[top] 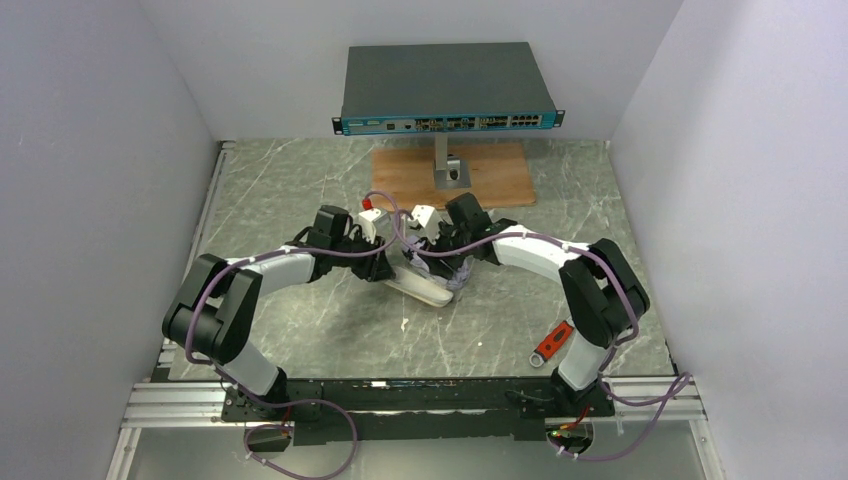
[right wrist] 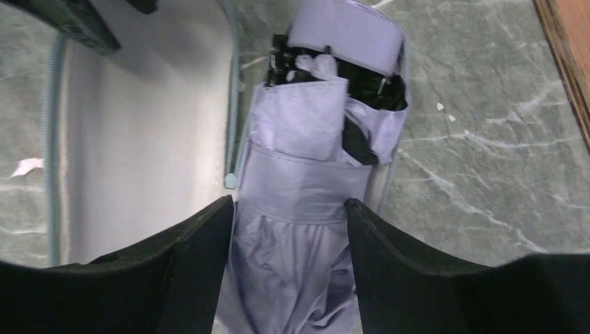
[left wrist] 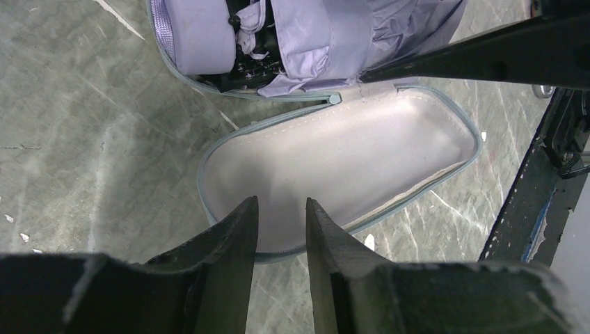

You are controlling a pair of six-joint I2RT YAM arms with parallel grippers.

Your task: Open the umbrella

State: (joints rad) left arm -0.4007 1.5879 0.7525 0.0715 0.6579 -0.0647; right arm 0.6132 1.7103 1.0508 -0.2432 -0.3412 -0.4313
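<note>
Umbrella (right wrist: 299,174) folded, lying in one half of the open clamshell case (left wrist: 348,160) at the middle of the table (top: 300,330).
The case's long axis runs roughly left edge to right edge, with its right end slanted toward the near edge. The umbrella lies lengthwise in the case, its pale handle (right wrist: 346,35) at the end away from the right arm. Which table edge the handle faces cannot be told. Right fingers (right wrist: 417,278) are spread wide astride the crinkled canopy, and the fabric fills the gap and meets both inner faces. Left fingers (left wrist: 229,264) are nearly together with a narrow gap, gripping nothing, tips at the rim of the empty case half.
</note>
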